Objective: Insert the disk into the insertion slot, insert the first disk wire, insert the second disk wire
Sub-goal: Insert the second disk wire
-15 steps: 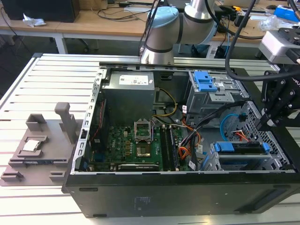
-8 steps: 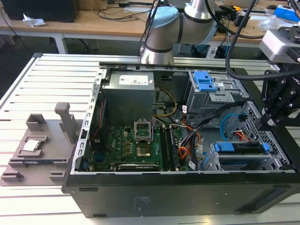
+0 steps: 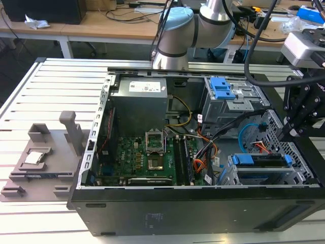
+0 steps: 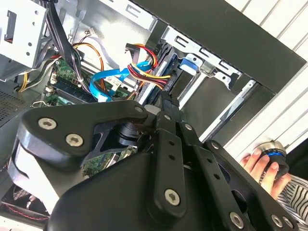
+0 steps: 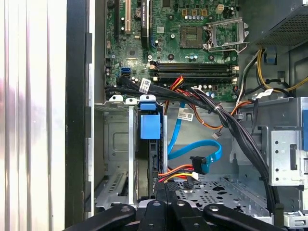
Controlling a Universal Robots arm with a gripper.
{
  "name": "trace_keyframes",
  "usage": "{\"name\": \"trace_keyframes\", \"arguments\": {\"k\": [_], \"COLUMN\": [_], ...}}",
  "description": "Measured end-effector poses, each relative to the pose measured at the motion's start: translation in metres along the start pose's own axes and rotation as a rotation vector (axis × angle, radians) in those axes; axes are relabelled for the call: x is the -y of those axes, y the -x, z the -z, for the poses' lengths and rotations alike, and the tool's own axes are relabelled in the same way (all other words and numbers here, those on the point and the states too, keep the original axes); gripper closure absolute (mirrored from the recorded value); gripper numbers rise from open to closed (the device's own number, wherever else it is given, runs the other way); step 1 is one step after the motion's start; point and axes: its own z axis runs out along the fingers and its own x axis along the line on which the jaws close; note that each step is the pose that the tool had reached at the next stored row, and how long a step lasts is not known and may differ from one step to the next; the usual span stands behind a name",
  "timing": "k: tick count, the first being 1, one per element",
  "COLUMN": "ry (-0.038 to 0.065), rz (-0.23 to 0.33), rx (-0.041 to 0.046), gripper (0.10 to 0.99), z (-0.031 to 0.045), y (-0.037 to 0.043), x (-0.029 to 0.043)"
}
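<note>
At the case's near corner on the exterior view's right, I see the disk seated in the insertion slot. My gripper hangs just over it, jaws drawn together, with the tips clear of the red-yellow-black wire bundle at the disk's edge. The blue wire curls beside it, its plug free. Farther back stands the taller cage.

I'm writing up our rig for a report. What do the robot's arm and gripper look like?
The arm is built of silver-grey tubular segments with rounded joints capped in pale blue. Black cables loop down alongside it toward the wrist. The gripper is matt black, made of flat linkage bars with rounded ends, pinned together with silver screw heads.
</note>
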Motion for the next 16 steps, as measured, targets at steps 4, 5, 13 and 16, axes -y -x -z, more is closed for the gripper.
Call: {"name": "trace_keyframes", "arguments": {"k": [4, 5, 13, 16], "ry": [0.000, 0.000, 0.000, 0.000], "rz": [0.000, 0.000, 0.000, 0.000], "rx": [0.0000, 0.0000, 0.0000, -0.0002], "gripper": [0.851, 0.851, 0.725, 0.725], "z": [0.0001, 0.0001, 0.0000, 0.0000], "y": [0.0000, 0.0000, 0.0091, 0.0122], "x": [0.0000, 0.0000, -0.0020, -0.0046]}}
